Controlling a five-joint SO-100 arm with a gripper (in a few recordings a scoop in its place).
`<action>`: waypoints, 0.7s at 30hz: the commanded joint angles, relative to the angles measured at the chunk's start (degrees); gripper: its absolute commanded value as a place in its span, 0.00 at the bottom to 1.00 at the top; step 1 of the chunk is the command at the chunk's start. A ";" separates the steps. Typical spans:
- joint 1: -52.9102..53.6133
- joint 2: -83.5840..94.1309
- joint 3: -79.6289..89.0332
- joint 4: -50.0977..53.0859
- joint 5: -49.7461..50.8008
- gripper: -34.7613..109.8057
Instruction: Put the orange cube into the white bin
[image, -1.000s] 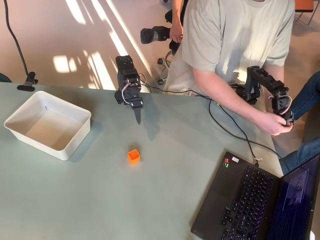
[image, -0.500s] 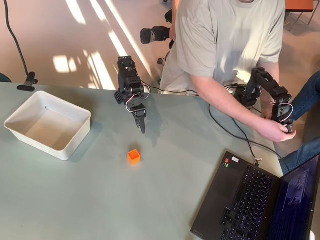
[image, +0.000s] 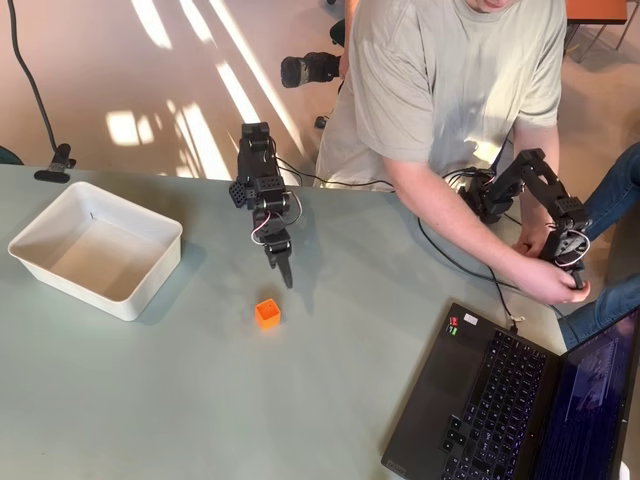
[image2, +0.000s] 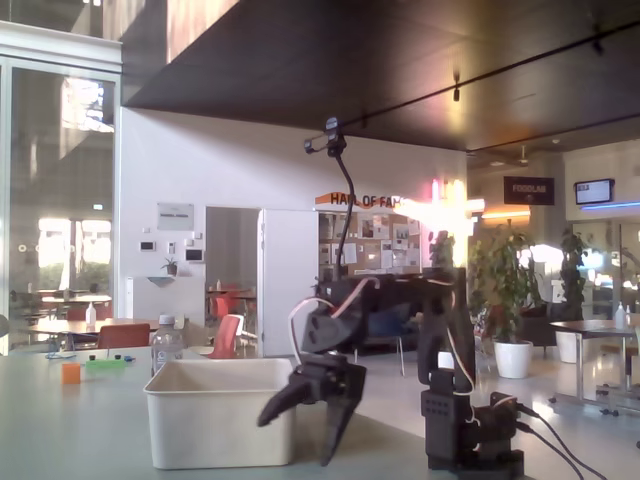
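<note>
- Overhead view showed the orange cube sitting by itself near the middle of the desk, with nothing touching it.
- The gripper hung above the desk, just past the cube on the far side, pointing down toward it.
- In the fixed view, the gripper had its two fingers spread apart with nothing between them, so it was open and empty.
- It was probably held that way so the fingers could go down around the cube.
- The white bin sat close to the left edge of the desk in the overhead view, well apart from the cube.
- Nothing lay inside the bin, so the job had only just begun.
- In the fixed view, the bin stood just beside the gripper in the picture, but that was only how the camera lined them up.
- A laptop sat at the near right corner of the desk, out of the way of the cube and bin.
- Next, I think, the gripper needed to come a bit nearer and lower before closing on the cube.
</note>
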 joint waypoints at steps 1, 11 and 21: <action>1.93 -5.10 -8.61 4.04 -0.18 0.81; -0.70 -23.91 -25.93 9.67 -0.26 0.81; -0.44 -31.46 -34.63 9.84 -0.26 0.80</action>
